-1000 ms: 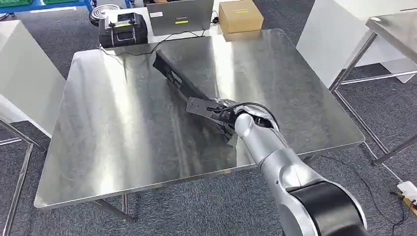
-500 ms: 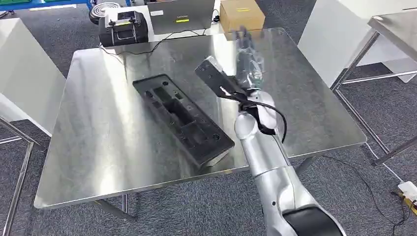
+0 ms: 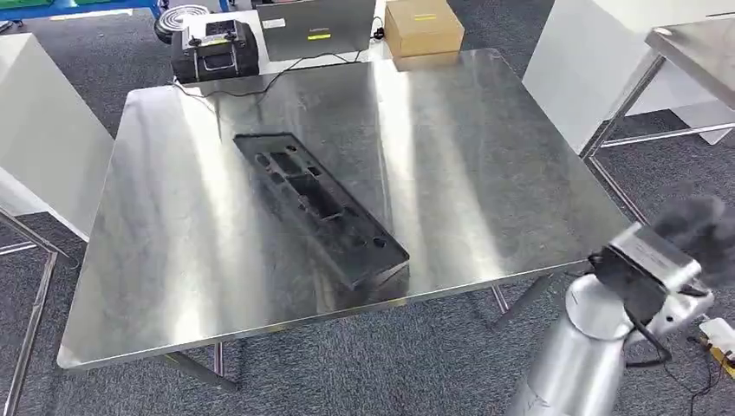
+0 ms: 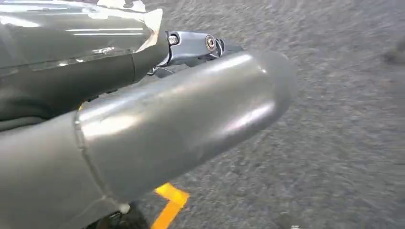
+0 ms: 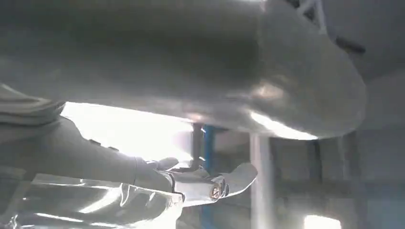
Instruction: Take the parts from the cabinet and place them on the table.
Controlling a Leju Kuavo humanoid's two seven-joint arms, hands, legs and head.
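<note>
The steel table point(image 3: 485, 156) spans most of the head view, its bare top streaked with bright reflections, standing on grey carpet point(image 3: 364, 364). On the table lies the black part point(image 3: 319, 206), a long moulded plastic piece with recessed pockets facing up, set diagonally from the far left toward the near edge, its near end close to the table's front rim. Nothing touches it. A white panel point(image 3: 43, 139) stands to the left of the table, and part of a second steel table point(image 3: 693, 43) shows at the far right. Beyond the far edge sit a black case point(image 3: 214, 48), a grey laptop point(image 3: 316, 28) and a brown cardboard box point(image 3: 423, 26). The silver right arm point(image 3: 576, 355) rises off the table's near right corner, with the right robot hand point(image 3: 698, 230) blurred above the floor; whether its fingers are spread or closed I cannot tell. In its wrist view the left robot hand point(image 4: 143, 114) hangs over carpet, fingers hidden, so its state is unclear too
</note>
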